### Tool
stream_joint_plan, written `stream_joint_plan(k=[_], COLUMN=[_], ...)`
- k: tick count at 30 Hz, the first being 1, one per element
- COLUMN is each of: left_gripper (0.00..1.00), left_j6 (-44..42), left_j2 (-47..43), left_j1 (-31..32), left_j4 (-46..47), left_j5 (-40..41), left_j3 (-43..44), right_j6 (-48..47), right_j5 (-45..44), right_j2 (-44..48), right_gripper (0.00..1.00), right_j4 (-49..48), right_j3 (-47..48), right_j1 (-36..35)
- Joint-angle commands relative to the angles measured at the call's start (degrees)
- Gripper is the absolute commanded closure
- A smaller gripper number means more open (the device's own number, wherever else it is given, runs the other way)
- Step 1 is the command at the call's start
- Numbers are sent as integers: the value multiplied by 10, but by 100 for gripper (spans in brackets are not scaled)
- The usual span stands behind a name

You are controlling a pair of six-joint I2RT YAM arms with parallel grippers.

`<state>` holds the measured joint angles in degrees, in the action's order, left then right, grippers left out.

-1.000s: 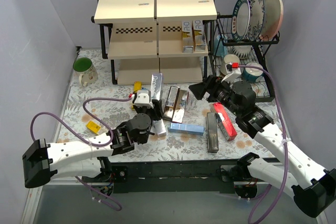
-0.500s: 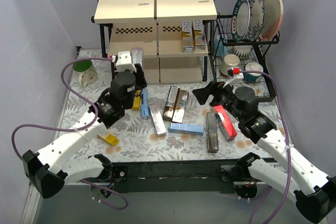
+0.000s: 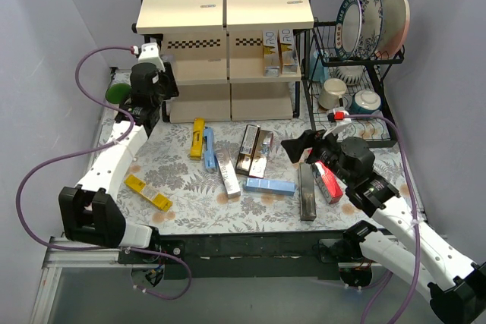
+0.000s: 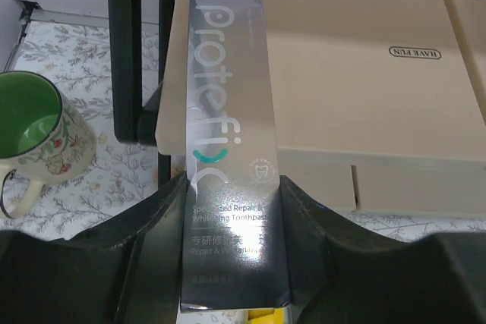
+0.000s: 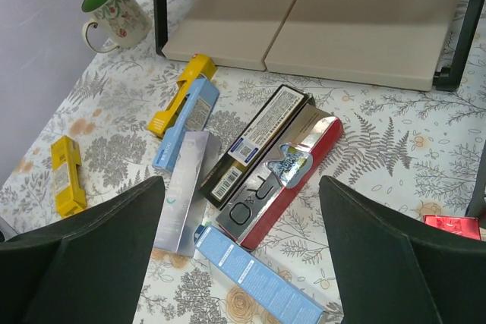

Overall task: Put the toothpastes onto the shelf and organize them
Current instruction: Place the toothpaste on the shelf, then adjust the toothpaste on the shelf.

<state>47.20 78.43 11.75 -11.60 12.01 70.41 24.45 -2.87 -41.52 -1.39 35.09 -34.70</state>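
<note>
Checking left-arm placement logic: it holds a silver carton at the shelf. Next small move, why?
Probably move the left gripper forward and set its load down on the shelf board: the silver carton it grips is at the board's left edge, with bare board beside it.

The silver carton (image 4: 228, 149) looks glossy, shelf boards (image 4: 342, 73) matt.

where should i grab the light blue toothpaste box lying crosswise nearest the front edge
Across its narrow width near mid-length, coming straight down. The light blue toothpaste box lies flat with both long sides free there; its end by the silver box is crowded.
</note>
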Motion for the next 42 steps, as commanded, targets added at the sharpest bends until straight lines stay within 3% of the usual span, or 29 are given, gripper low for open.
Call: stream_joint_plan(k=[1,12,19,23,28,32,42], left_gripper=[97,88,64,45,30,27,35], left_j6=[-29,-80,-74,-64,-61,-53,-41], left_j2=[0,79,81,66,42,16,-14], left_j1=[-29,-50,-50,-50,-50,-50,-50], left_j4=[72,138,148,162,173,170,209], left_j5=[-66,-56,-59,-48,-51,-45,-53], left_j3=[45,68,59,35,3,-22,-84], right_j6=[-36,-54,-56,-55,-54,-53,-52], right_j5=[12,24,41,48,56,60,62], right_j2=[13,13,21,21,20,20,26], right_gripper=[9,10,10,10,10,10,10], right_j4=[-55,-88,-88,-88,-90,-91,-96], right_j3=[-15,-49,-60,-63,-64,-66,-75], right_j1=[-1,-1,-1,-2,-1,-1,-1])
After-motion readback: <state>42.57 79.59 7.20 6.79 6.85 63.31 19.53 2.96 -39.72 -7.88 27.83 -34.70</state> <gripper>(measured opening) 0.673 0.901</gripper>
